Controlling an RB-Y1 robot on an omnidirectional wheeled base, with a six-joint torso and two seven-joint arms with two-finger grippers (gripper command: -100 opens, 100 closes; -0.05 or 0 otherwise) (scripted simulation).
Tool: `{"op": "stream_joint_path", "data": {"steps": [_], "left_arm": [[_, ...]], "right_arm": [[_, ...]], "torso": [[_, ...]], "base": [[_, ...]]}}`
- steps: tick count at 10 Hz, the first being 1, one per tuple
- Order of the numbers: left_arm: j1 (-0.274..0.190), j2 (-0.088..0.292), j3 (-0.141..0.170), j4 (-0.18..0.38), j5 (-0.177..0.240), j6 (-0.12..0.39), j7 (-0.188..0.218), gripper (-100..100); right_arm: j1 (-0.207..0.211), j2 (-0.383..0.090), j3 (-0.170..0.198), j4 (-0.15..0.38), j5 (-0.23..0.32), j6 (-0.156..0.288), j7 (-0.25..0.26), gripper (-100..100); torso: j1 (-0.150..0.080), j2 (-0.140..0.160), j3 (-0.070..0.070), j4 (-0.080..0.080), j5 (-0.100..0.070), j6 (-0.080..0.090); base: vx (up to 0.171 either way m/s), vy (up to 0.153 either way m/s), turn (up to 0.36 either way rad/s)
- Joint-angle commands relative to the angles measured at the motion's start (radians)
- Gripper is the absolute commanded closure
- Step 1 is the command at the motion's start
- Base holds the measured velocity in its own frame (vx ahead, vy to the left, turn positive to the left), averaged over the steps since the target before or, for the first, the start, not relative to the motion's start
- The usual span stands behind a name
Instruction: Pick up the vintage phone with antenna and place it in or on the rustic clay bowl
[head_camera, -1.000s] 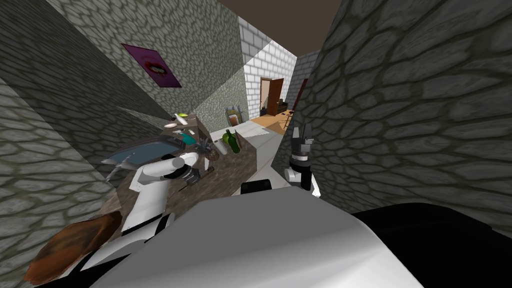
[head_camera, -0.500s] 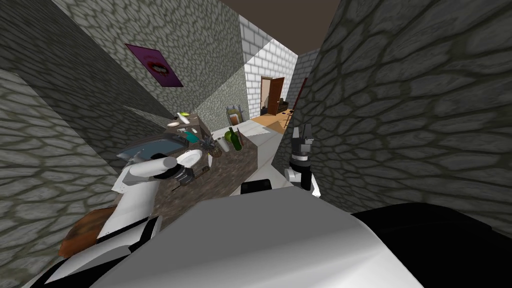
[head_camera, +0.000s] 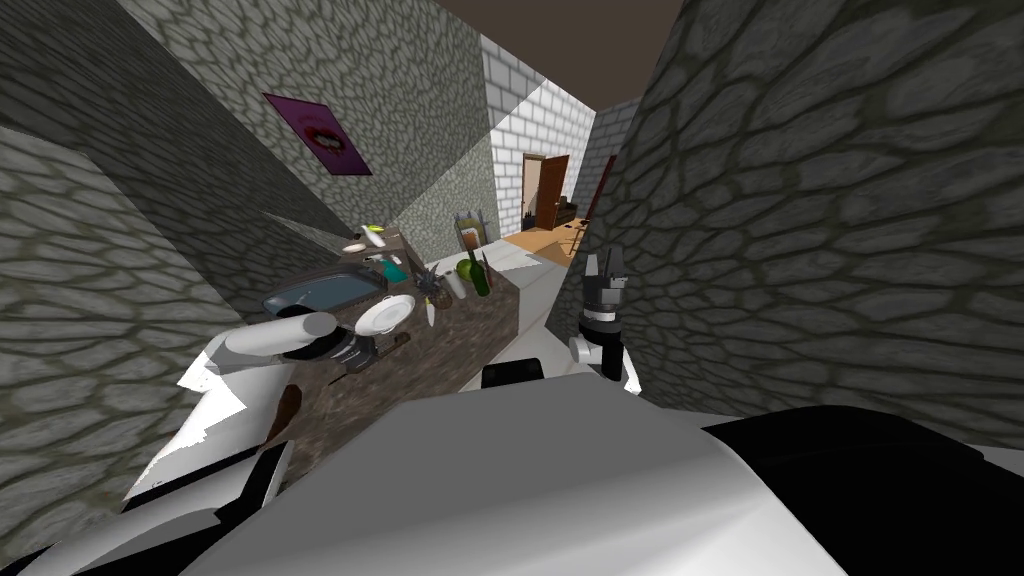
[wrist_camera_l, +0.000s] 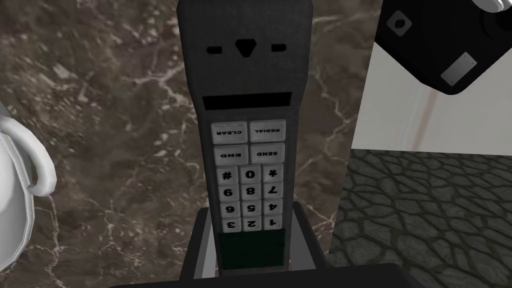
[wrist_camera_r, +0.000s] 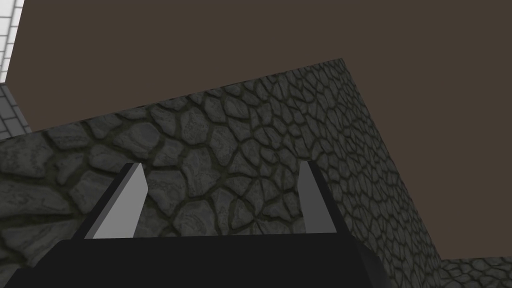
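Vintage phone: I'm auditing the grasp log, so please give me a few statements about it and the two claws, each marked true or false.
1. The left claw is shut on the black phone. True.
2. The phone's keypad is turned away from the left wrist camera. False: its white keys face that camera.
3. The right claw is open and holds nothing. True.
4. The phone rests inside a bowl. False: it sits between the left claw's fingers, with the dark marbled counter behind it.
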Motion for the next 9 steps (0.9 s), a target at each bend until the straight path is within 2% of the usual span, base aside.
{"op": "stream_joint_path", "data": {"steps": [1, 6, 9], "left_arm": [[0.001, 0.040, -0.004, 0.015, 0.040, -0.001, 0.004, 100], [0.014, 0.166, -0.009, 0.049, 0.175, 0.002, 0.016, 100], [0.022, 0.237, -0.012, 0.064, 0.253, 0.005, 0.025, 100]], "right_arm": [[0.000, 0.000, 0.000, 0.000, 0.000, 0.000, 0.000, 0], [0.000, 0.000, 0.000, 0.000, 0.000, 0.000, 0.000, 0], [0.000, 0.000, 0.000, 0.000, 0.000, 0.000, 0.000, 0]], "torso": [[0.000, 0.000, 0.000, 0.000, 0.000, 0.000], [0.004, 0.001, 0.000, -0.001, 0.002, -0.001], [0.019, 0.000, -0.002, -0.004, 0.010, -0.006]], "base": [[-0.066, 0.127, -0.002], [-0.089, 0.143, -0.021], [-0.075, 0.145, -0.014]]}}
